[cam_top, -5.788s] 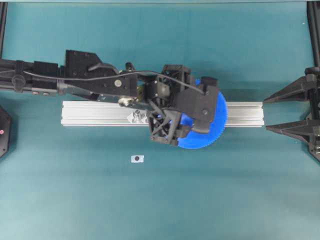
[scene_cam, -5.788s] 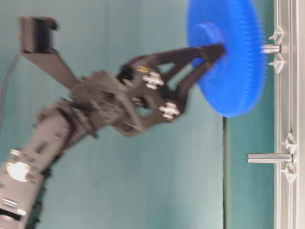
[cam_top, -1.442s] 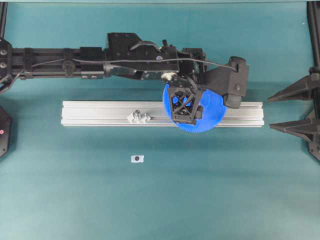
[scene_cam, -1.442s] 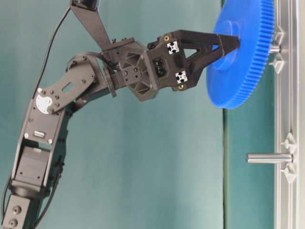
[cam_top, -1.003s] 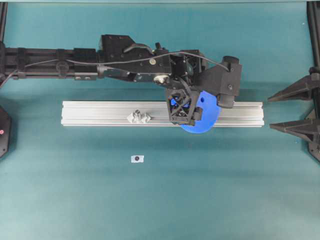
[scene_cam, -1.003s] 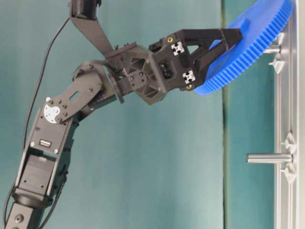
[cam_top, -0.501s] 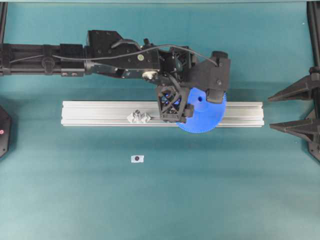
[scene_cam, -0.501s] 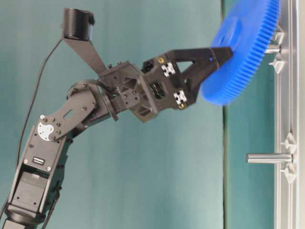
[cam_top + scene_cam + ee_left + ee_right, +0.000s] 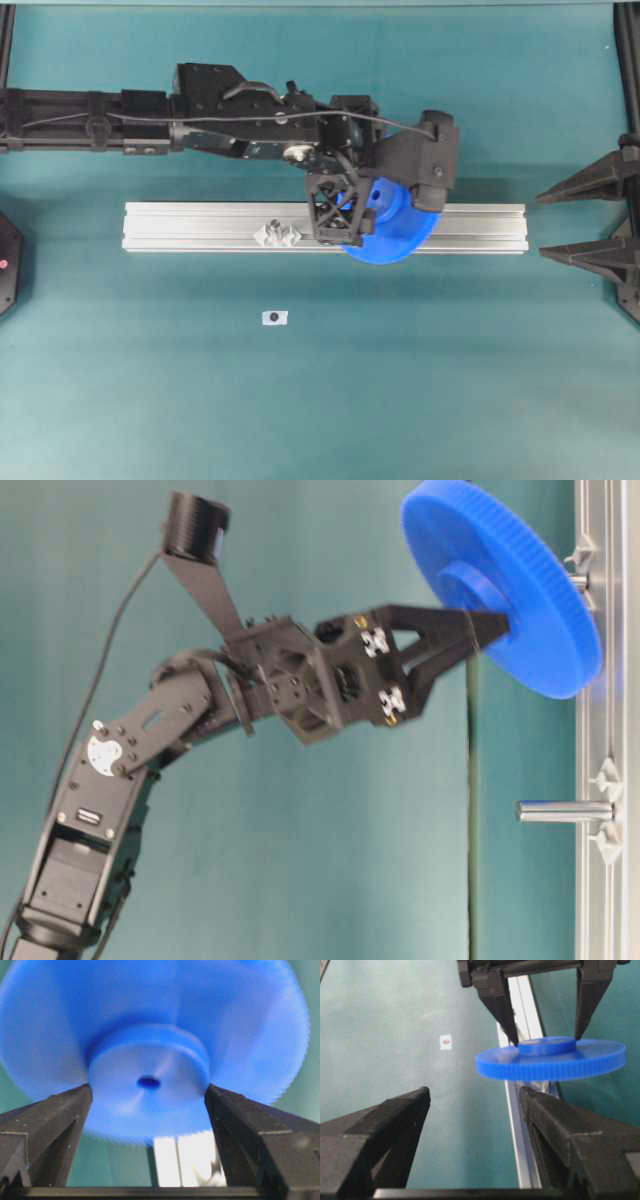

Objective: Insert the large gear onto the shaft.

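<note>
My left gripper (image 9: 378,205) is shut on the raised hub of the large gear (image 9: 395,238), a bright-blue toothed disc held above the aluminium rail (image 9: 200,225). In the left wrist view a finger sits on either side of the hub (image 9: 150,1062), around its small centre hole. From table level the large gear (image 9: 500,590) is tilted, its lower rim nearest the rail. Only the shaft's base (image 9: 580,580) shows behind it; from overhead the shaft is hidden. My right gripper (image 9: 533,227) stands open and empty at the right edge, facing the large gear (image 9: 550,1062).
A second, lookalike pin (image 9: 565,810) stands bare on the rail, seen from overhead on its clear bracket (image 9: 277,234). A small white tag with a black dot (image 9: 275,317) lies on the teal mat in front of the rail.
The left gripper has shifted slightly left with the gear. The gear's tilt has flipped: its upper rim leaned toward the rail before, its lower rim does now. The right arm has not moved.
</note>
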`<state>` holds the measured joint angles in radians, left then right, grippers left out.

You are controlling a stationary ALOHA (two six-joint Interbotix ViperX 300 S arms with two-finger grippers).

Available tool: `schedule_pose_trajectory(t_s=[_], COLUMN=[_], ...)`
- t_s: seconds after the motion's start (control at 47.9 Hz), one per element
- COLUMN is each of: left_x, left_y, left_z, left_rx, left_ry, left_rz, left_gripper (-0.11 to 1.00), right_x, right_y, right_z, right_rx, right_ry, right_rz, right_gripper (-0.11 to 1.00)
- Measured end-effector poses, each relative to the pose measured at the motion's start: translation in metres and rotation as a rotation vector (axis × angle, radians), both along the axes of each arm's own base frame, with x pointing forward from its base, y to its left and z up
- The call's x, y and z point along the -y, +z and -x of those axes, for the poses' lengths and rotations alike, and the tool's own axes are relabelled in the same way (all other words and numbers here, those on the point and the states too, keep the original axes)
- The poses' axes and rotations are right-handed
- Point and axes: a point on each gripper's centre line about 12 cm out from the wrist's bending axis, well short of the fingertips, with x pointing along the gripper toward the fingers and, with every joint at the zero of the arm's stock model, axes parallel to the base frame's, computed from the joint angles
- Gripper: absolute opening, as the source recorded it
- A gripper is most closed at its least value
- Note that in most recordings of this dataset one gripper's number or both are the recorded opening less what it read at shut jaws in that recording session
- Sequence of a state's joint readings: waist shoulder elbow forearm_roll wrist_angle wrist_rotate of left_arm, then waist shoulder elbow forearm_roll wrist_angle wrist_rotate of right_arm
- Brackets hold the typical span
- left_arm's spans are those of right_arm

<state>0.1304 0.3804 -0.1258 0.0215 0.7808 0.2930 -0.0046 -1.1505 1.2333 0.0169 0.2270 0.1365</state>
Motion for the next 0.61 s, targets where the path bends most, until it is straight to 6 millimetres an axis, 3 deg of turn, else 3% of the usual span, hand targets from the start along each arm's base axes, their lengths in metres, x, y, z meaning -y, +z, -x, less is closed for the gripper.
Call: schedule_pose_trajectory(t_s=[0.23,0.606], left_x=[0.004,0.005], left_y=[0.003,-0.008], left_z=[-0.015,-0.006], left_rx=[0.027,-0.034], left_ry=[-0.021,-0.019], left_rz=[-0.008,-0.001], left_gripper=[0.87,0.87], right_x=[0.0,0.0], right_y=[0.0,0.0], right_z=[0.0,0.0], right_rx=[0.0,0.0], right_ry=[0.0,0.0], right_rz=[0.0,0.0], right_gripper=[0.79,0.79])
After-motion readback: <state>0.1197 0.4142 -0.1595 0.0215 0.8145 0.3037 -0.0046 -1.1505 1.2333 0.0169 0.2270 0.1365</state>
